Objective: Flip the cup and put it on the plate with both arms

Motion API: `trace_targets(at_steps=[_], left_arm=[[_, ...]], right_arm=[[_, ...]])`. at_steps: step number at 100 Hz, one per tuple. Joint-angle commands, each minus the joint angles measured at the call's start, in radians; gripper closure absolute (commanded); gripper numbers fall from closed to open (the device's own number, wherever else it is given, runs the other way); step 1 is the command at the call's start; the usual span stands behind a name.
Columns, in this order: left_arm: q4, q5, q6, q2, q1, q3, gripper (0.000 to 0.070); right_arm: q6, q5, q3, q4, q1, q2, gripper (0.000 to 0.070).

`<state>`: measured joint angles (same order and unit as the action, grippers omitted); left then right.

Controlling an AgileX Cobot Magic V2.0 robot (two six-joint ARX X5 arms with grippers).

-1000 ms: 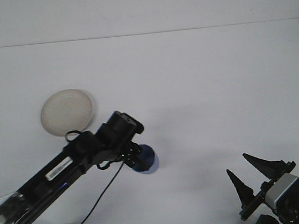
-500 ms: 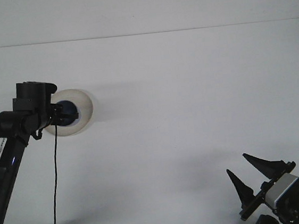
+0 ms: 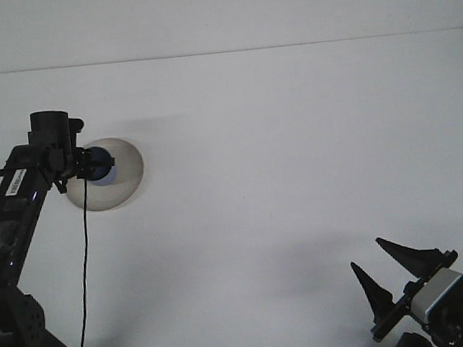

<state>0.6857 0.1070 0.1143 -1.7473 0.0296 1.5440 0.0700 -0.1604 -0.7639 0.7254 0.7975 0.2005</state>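
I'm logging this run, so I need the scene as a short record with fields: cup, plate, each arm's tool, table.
cup: blue, over the plate, at the left tool
plate: white, round, far left of table
left tool: at the cup over the plate; grip hidden
right tool: open, empty, raised at near right
table: white

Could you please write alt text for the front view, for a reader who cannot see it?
The left hand holds a blue cup over a white plate at the table's far left. The right hand hovers open at the near right edge.
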Motion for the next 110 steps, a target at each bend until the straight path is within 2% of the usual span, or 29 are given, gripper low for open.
trace_targets(at_steps=[1, 20, 25, 36, 43, 72, 85, 96, 103, 110], left_arm=[[-0.007, -0.003, 0.001, -0.027, 0.004, 0.026, 0.0694], [-0.009, -0.029, -0.010, -0.037, 0.004, 0.026, 0.0662], [-0.012, -0.046, -0.022, -0.037, 0.004, 0.026, 0.0575], [-0.016, -0.051, -0.029, -0.037, 0.004, 0.026, 0.0302], [-0.016, -0.051, -0.030, -0.037, 0.004, 0.026, 0.0231], [-0.008, -0.051, -0.080, 0.014, 0.010, 0.069, 0.0230], [-0.024, -0.051, -0.082, 0.128, 0.010, 0.075, 0.0230], [-0.023, -0.052, -0.112, 0.270, 0.010, 0.075, 0.0230], [-0.015, -0.072, -0.120, 0.373, 0.008, 0.075, 0.0231], [-0.006, -0.130, -0.119, 0.478, 0.006, 0.074, 0.0232]], right_arm=[[0.017, -0.002, -0.007, -0.007, 0.008, -0.003, 0.0279], [0.023, -0.003, -0.007, -0.007, 0.008, -0.003, 0.0279], [0.026, -0.003, -0.007, -0.007, 0.008, -0.003, 0.0280], [0.034, -0.003, -0.007, -0.007, 0.008, -0.003, 0.0279], [0.035, -0.002, -0.007, -0.006, 0.008, -0.003, 0.0279], [0.038, -0.001, -0.007, -0.001, 0.008, -0.003, 0.0279], [0.034, -0.004, -0.007, 0.017, 0.008, -0.003, 0.0279], [0.034, -0.043, -0.007, 0.027, 0.008, -0.003, 0.0279], [0.034, -0.072, -0.007, 0.034, 0.008, -0.003, 0.0278], [0.034, -0.090, -0.007, 0.034, 0.008, -0.003, 0.0275]])
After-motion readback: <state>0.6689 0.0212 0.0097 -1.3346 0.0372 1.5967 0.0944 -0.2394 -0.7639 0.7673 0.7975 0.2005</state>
